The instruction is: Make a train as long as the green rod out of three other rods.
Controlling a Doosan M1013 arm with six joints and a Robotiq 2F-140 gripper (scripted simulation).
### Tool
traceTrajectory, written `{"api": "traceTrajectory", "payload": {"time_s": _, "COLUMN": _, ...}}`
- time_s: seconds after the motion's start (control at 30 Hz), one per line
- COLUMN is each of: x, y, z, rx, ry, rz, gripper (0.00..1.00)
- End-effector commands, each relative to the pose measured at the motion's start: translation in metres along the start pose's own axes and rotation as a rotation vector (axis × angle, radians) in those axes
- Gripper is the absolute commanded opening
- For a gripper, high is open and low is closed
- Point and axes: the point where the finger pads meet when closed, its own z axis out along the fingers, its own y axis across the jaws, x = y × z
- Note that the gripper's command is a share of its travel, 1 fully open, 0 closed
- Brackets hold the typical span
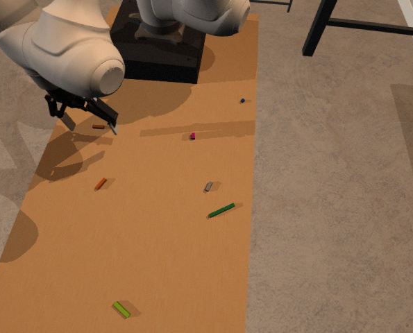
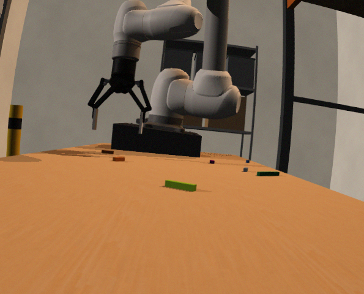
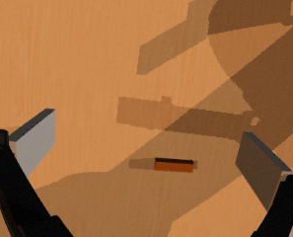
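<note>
the end effector stands wide, with nothing between its fingers, raised above the counter. its height and spread seem meant to let it line up over the far orange rod, which lies flat below. that rod's length runs roughly from one finger towards the other, so a quarter turn would probably help: gripped by its long sides, it would keep its ends free to meet its neighbours.

the green rod is the measure, and lies apart near the counter's edge. orange with the grey rod and the blue rod would match it; so would blue with the magenta rod and the lime rod. the arm's place favours the first set. no train is built yet. the near orange rod would then be a spare, best left well apart.
</note>
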Motion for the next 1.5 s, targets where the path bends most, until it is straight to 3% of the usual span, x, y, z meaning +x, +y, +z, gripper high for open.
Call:
{"api": "traceTrajectory", "payload": {"time_s": 0.0, "x": 0.042, "y": 0.0, "z": 0.0, "rx": 0.0, "ry": -0.004, "rz": 0.005, "gripper": 1.0}}
{"api": "traceTrajectory", "payload": {"time_s": 0.17, "x": 0.091, "y": -0.004, "z": 0.003, "rx": 0.0, "ry": -0.004, "rz": 0.005, "gripper": 1.0}}
{"api": "traceTrajectory", "payload": {"time_s": 0.23, "x": 0.091, "y": -0.004, "z": 0.003, "rx": 0.0, "ry": -0.004, "rz": 0.005, "gripper": 1.0}}
{"api": "traceTrajectory", "payload": {"time_s": 0.3, "x": 0.109, "y": -0.007, "z": 0.005, "rx": 0.0, "ry": -0.004, "rz": 0.005, "gripper": 1.0}}
{"api": "traceTrajectory", "payload": {"time_s": 1.47, "x": 0.109, "y": -0.007, "z": 0.005, "rx": 0.0, "ry": -0.004, "rz": 0.005, "gripper": 1.0}}
